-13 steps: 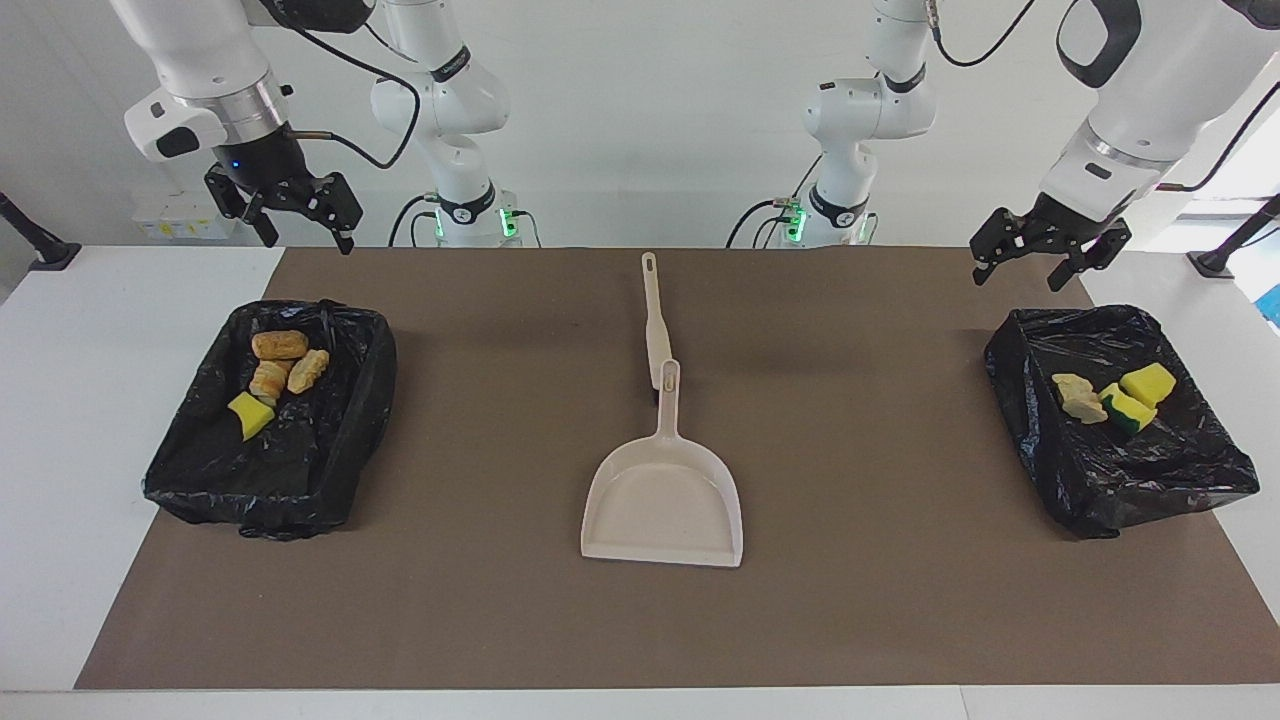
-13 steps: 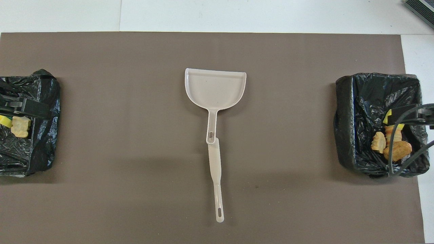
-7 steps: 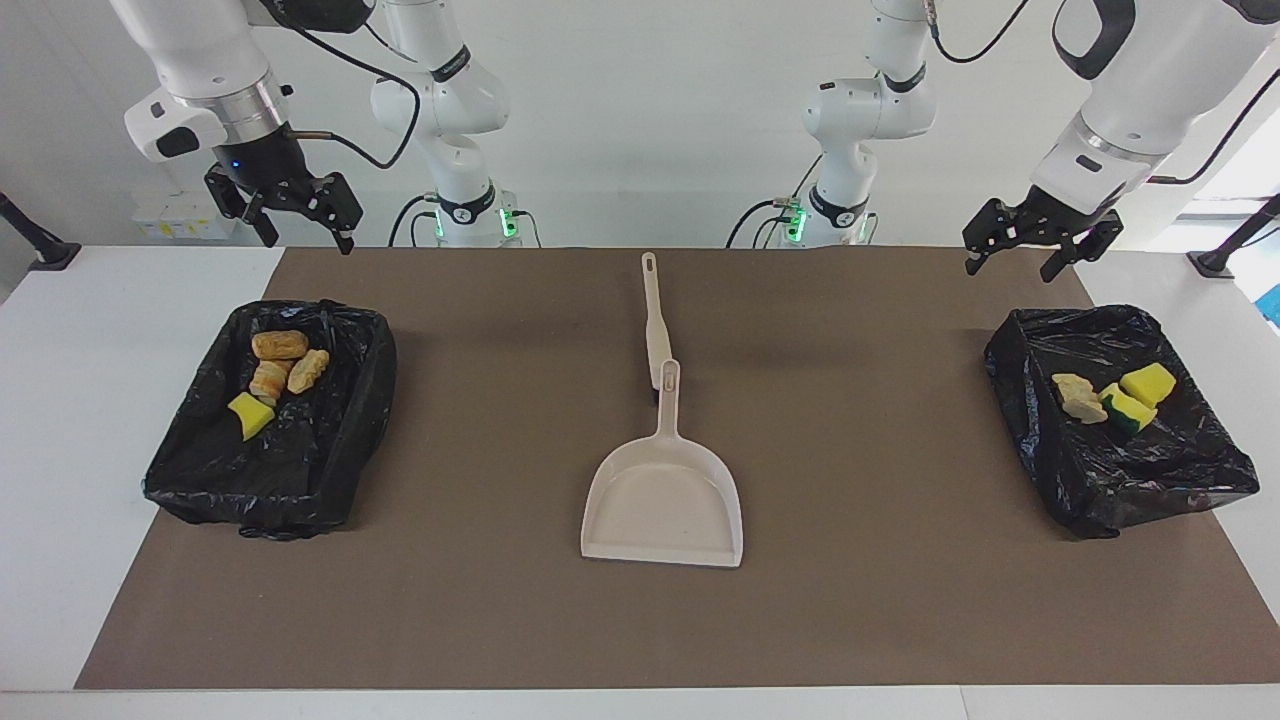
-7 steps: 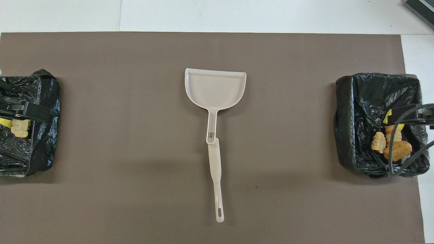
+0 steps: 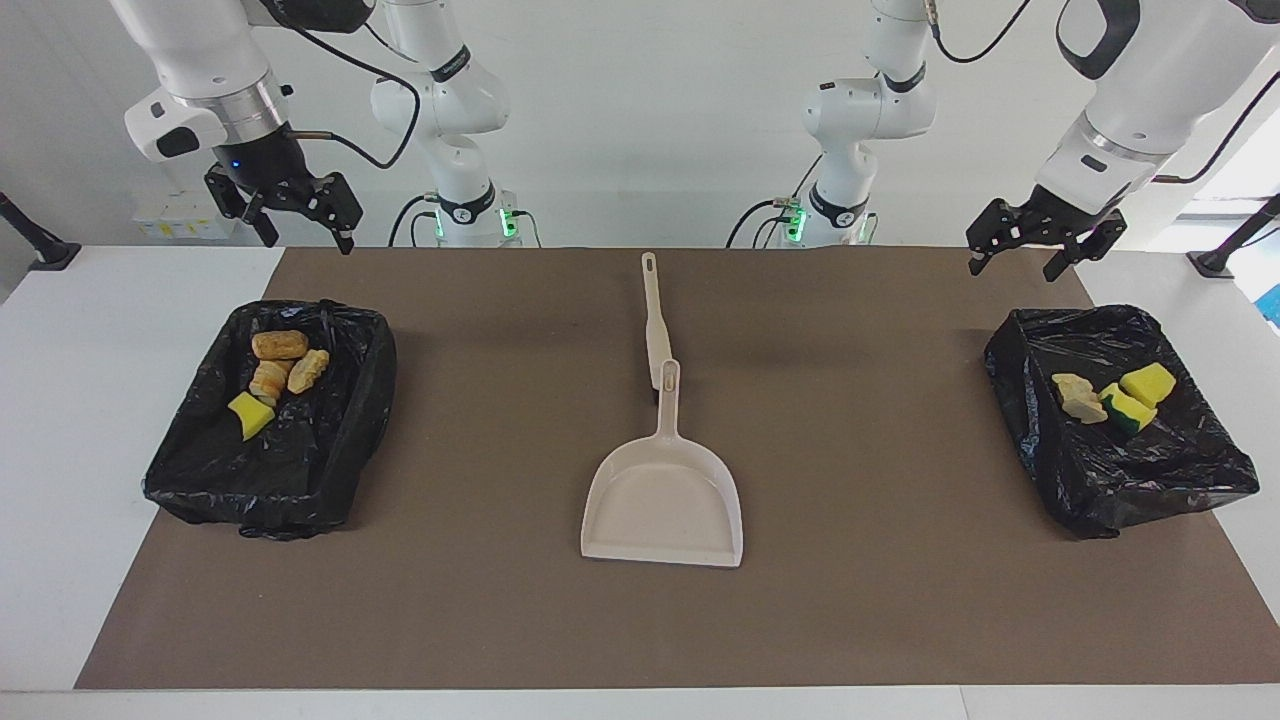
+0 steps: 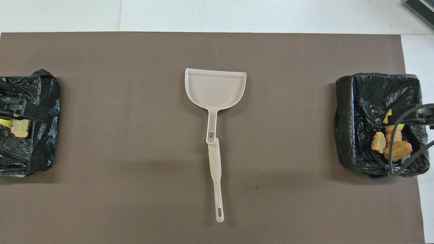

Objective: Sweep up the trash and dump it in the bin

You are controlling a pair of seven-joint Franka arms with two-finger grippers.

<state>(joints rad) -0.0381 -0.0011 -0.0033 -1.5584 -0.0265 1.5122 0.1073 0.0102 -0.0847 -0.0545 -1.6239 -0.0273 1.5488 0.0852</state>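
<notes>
So, quick rundown from my end:

Hidden stuff: from overhead, the bin at my left arm's end (image 6: 40,101) is cut off by the frame edge, and my left gripper (image 6: 20,112) plus a cable over the other bin (image 6: 342,118) cover some of the scraps.
Left gripper: up in the air (image 5: 1035,250) over its bin (image 5: 1030,420), fingers spread apart, holding nothing.
Right gripper: same deal (image 5: 300,215), hanging above its bin (image 5: 360,400), fingers apart, nothing in them.
Trash, left arm's end: three scraps (image 5: 1110,398) inside the bag, two yellow sponge bits (one green-backed) and a pale bread piece.
Trash, right arm's end: four scraps (image 5: 275,375) in the bag, three golden-brown bread pieces and a yellow sponge chunk.
Dustpan: mid-mat (image 5: 663,505), long axis running toward/away from us, pan mouth pointing away from the robots, handle toward us.
Brush: lies in line with it (image 5: 655,320), nearer us, one end tucked under the dustpan handle tip; can't make out any bristles.
</notes>
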